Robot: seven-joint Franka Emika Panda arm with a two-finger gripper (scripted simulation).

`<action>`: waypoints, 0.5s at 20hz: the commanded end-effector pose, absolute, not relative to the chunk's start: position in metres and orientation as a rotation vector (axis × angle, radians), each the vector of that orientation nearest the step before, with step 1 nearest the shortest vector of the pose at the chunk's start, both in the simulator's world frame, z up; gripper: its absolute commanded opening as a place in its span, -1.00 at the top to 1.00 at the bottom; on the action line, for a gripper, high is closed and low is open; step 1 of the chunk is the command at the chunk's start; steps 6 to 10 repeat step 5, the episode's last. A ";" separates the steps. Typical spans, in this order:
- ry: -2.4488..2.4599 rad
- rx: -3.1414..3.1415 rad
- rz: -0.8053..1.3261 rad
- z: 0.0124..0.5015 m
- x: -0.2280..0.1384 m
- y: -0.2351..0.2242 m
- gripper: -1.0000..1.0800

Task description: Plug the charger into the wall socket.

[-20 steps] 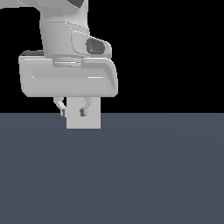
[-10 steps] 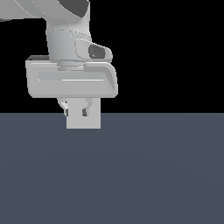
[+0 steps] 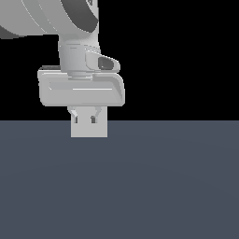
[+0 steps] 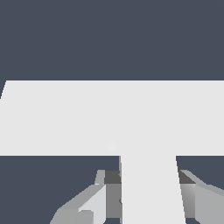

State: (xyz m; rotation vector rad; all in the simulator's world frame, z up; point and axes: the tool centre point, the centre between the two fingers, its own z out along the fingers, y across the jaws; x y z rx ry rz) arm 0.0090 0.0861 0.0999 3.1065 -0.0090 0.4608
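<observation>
In the wrist view my gripper (image 4: 146,197) is shut on the charger (image 4: 151,183), a light-grey block held between the two fingers. The block's far end meets the wall socket (image 4: 109,118), which shows as a wide light-grey band across the view. The prongs and the socket's holes are hidden. In the exterior view the gripper (image 3: 84,119) hangs just over the upright square socket plate (image 3: 88,130), with its fingertips in front of the plate's middle. The charger cannot be told apart from the plate there.
A flat dark blue-grey floor (image 3: 140,186) fills the lower half of the exterior view. The arm's large white links (image 3: 51,18) fill the upper part on the exterior view's left.
The hand has shifted slightly down and toward the exterior view's right, closer over the plate. The plate has not moved.
</observation>
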 end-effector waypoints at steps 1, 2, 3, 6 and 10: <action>-0.009 3.107 0.461 0.100 0.012 0.086 1.00; -0.009 3.107 0.461 0.100 0.012 0.086 1.00; -0.009 3.107 0.461 0.100 0.012 0.086 1.00; -0.009 3.107 0.461 0.100 0.012 0.086 1.00; -0.009 3.107 0.461 0.100 0.012 0.086 1.00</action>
